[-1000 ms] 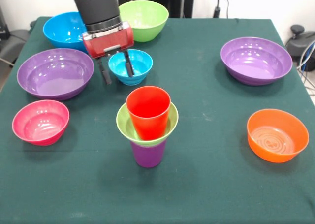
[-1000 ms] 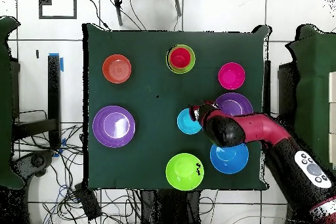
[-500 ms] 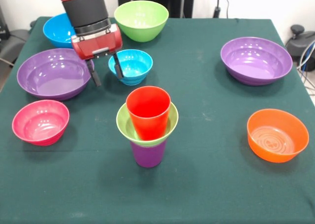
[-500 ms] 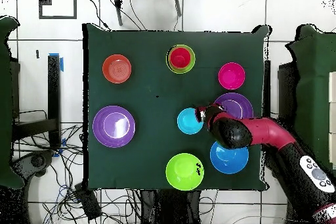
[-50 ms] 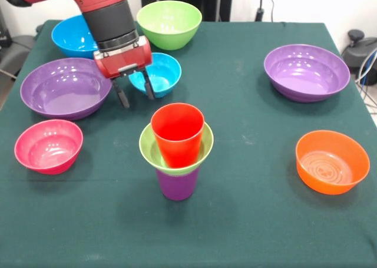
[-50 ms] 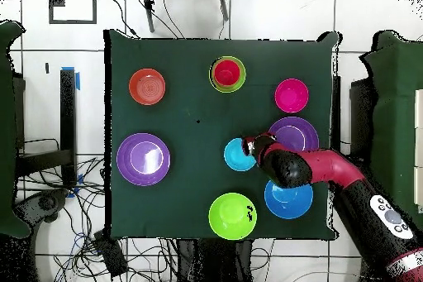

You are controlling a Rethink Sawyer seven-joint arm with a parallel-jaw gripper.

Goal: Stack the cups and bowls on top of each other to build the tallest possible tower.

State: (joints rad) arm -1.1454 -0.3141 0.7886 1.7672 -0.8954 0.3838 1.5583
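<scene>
Sitting by the claw: the small blue bowl (image 5: pixel 156 73) is resting on the green table (image 5: pixel 247 209), tipped a little, its rim touching one dark finger of the gripper (image 5: pixel 134 92).
Claw state: the two fingers are hanging spread apart, one against the small blue bowl's rim, the other over bare cloth between that bowl and the near purple bowl (image 5: pixel 65 86); nothing is lying between them.
Tower: the red cup (image 5: pixel 177 132) is sitting inside the small lime bowl (image 5: pixel 149 145), which is perched on the purple cup (image 5: pixel 177 182); this stack is standing in front of the gripper, apart from it.
Outer ring: the pink bowl (image 5: pixel 48 145) is lying beside the near purple bowl; the large blue bowl (image 5: pixel 73 35) and large lime bowl (image 5: pixel 169 23) are sitting behind the arm; the far purple bowl (image 5: pixel 306 72) and the orange bowl (image 5: pixel 331 161) are lying well apart on the other side.
Front view alone: it is showing the fingers, the bowl's tilt and the stack's three levels.
Overhead view alone: the arm (image 6: pixel 326 169) is covering part of one purple bowl and hiding the fingers; the stack is reading only as red inside a lime ring; all bowls are appearing as separate discs.
</scene>
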